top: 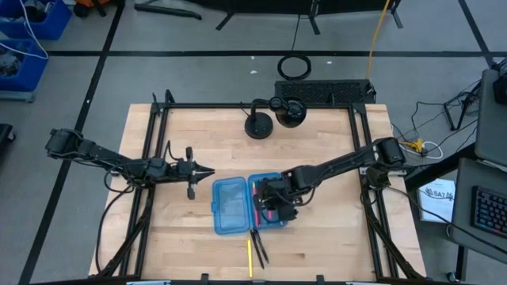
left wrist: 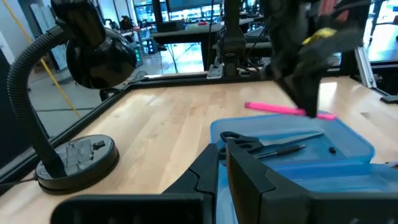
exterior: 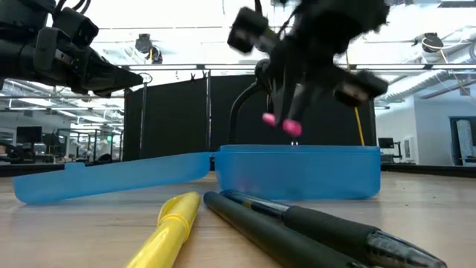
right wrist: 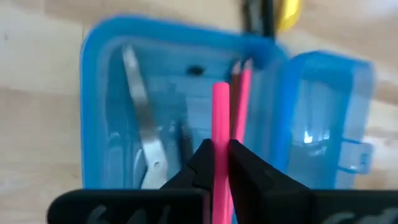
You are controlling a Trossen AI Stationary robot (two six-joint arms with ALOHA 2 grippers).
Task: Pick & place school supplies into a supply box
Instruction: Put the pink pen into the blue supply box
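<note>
High view: the right gripper [top: 273,202] hangs over the deeper right half of the open blue case [top: 231,207], which lies at the table's front centre. The left gripper [top: 207,172] waits beside the case's left half, tips pressed together. A yellow pen [top: 249,258] and black pens [top: 260,247] lie just in front of the case, not yet packed.

Low view: the pink pen [exterior: 280,123] sits above the case rim, not inside.

Left wrist view: the pink pen shows roughly level above the tray; scissors [left wrist: 261,144] already lie within.

Right wrist view: the fingers pinch the pink pen – it runs lengthwise along the tray, beside a second pink pencil [right wrist: 244,84].

Recommendation – lower until the pen is below the rim, keep it parallel to the long wall, clear of the scissors, then release.
</note>
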